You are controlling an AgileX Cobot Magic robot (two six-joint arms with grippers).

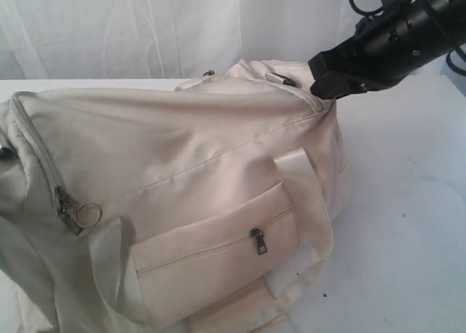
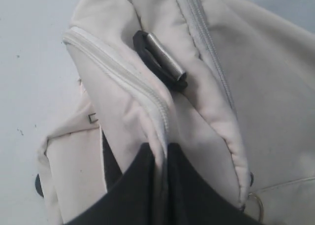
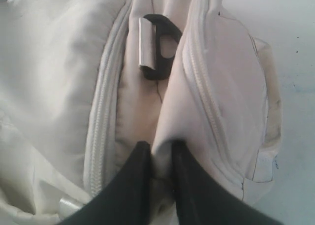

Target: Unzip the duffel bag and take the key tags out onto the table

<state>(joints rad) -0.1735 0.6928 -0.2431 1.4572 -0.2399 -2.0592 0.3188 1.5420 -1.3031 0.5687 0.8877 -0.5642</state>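
Left gripper (image 2: 160,153) is pinching almost fully closed on a fold of the duffel bag (image 2: 123,121), right along its pale zipper tape (image 2: 118,80); it is staying out of sight in the exterior view. I am seeing the right gripper (image 1: 335,81), at the upper right of the frame, likewise clamping a ridge of cloth at the bag's end, just beside a dark strap loop (image 3: 157,48). The bag is lying across the left and centre of the frame on the white table (image 1: 408,202), looking zipped. The key tags are not showing, so they are presumably inside.

I am worrying that both grips are holding fabric, not the ringed zipper pull (image 1: 81,215) at lower left. Pulling could just be dragging the bag or letting slick cloth slip free. No brand, label or writing is showing anywhere.
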